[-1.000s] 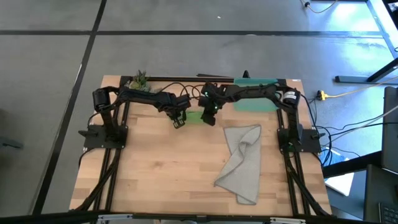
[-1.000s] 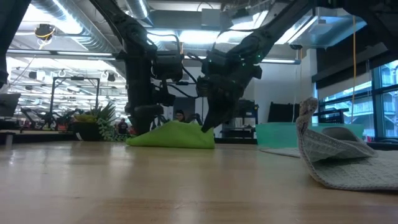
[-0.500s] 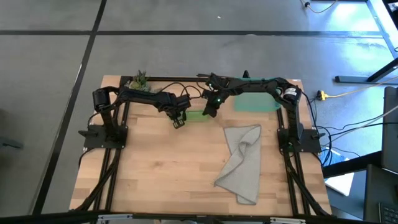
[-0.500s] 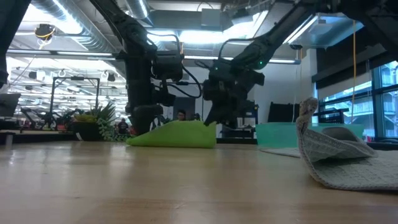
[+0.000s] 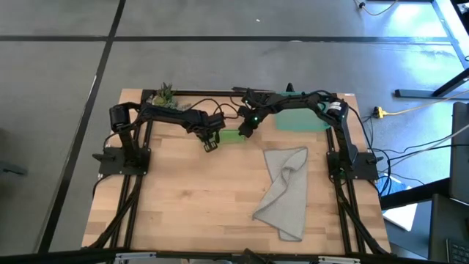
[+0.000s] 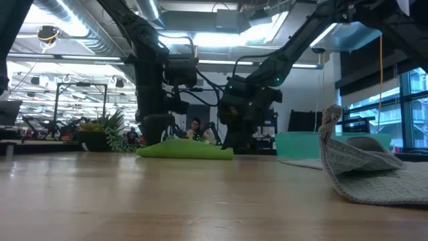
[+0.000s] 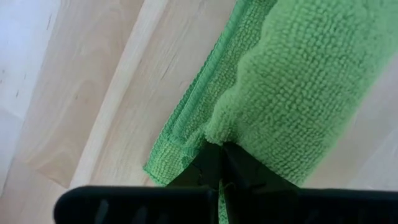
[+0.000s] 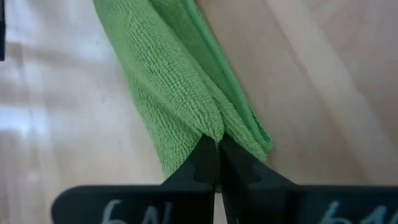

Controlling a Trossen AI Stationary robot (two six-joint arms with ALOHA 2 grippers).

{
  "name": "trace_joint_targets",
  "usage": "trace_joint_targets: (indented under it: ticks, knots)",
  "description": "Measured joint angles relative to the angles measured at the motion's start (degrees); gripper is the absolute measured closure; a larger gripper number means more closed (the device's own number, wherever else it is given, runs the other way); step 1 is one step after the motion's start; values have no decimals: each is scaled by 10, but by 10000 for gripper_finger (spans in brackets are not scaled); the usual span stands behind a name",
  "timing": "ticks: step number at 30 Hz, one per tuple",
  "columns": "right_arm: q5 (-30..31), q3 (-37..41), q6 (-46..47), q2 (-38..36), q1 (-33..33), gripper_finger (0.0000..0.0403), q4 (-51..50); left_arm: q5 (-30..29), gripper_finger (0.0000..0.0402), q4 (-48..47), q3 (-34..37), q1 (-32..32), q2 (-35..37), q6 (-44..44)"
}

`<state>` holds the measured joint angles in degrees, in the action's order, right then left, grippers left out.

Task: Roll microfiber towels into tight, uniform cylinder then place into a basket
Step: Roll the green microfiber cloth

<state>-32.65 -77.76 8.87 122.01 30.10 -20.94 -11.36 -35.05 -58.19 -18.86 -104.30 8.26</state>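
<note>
The lime green towel [image 5: 231,136] lies as a low, flat bundle on the wooden table [image 5: 190,205], near its far edge. My left gripper [image 7: 221,155] is shut on its left end and my right gripper [image 8: 216,152] is shut on its right end. In the low view the towel [image 6: 184,150] stretches flat between the two grippers. The grey towel [image 5: 286,191] lies crumpled on the table's right half, one corner folded up. The teal basket [image 5: 302,119] stands at the far right, resting on its bottom. My left gripper pinches a folded edge [image 7: 239,121] at the green towel's left end between its two fingers, several layers. The fingers point steeply down. The towel lies on the table under them. My right gripper pinches a fold [image 8: 208,124] at the green towel's right end between its two fingers, several layers. The fingers slant down from the table's right. That end lies low on the table.
A small potted plant [image 5: 165,95] stands at the far left corner. Cables run along the far edge behind the arms. Bare wood lies toward the near edge and the near left.
My right gripper has moved toward the table's far edge and down, rolling its wrist, still shut on the green towel. The towel's right part, which stood up in a peak, now lies flat. The left end has stayed in place.
</note>
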Motion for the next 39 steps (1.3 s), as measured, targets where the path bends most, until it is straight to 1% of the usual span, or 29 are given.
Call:
trace_joint_targets:
  ticks: [8,13,21,25,29,39]
  knots:
    - [10,0,16,0,0,396,-5,-2,397,-1,1,0,2,1]
    - [13,0,27,0,0,378,-6,-9,373,0,1,0,2,2]
    - [15,0,24,0,-1,394,-6,-18,321,-1,1,0,2,5]
    - [18,0,24,0,-3,391,-5,-33,309,-2,1,-1,3,7]
    - [18,0,24,0,-3,390,-5,-35,311,-6,4,-2,31,5]
    - [18,0,25,0,-3,389,-2,-61,308,-23,3,-3,154,1]
